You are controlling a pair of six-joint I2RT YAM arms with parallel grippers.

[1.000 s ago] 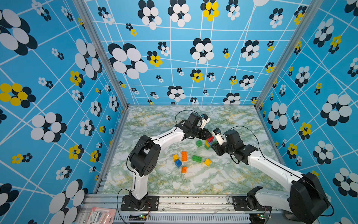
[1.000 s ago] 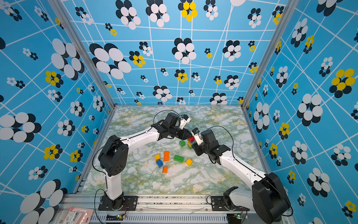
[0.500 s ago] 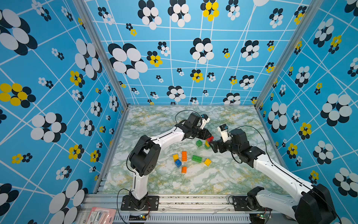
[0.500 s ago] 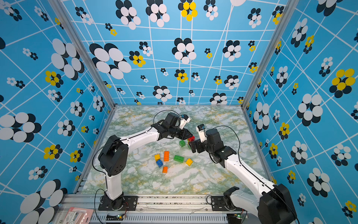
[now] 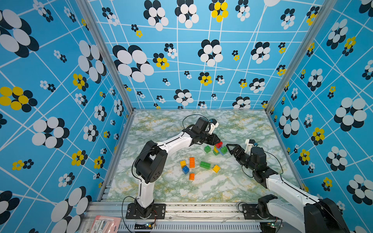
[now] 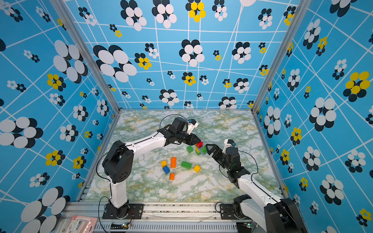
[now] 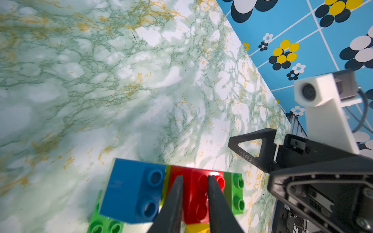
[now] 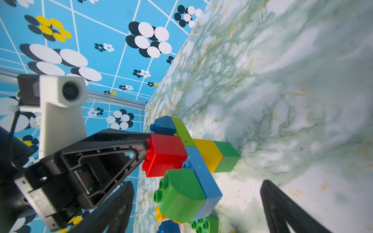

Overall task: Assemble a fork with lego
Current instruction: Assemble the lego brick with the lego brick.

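Evidently, the fork (image 5: 219, 150) stood half-built: left end effector (image 7: 195, 178) clamped its red brick (image 5: 219, 144), right end effector (image 8: 196, 181) wide and empty, loose bricks (image 5: 204, 165) unattached.

Held above the surface (image 5: 201, 187), just right of centre: joined lego cluster (image 5: 219, 150). Just left of it, apart: single brick (image 5: 207, 149). Toward the near edge from these, around centre: six loose bricks (image 5: 192, 162), close together. Clamped onto the cluster's top from the far-left side: left tool (image 5: 217, 142). Just right of the cluster, not touching, spread wide: right tool (image 5: 229, 148).
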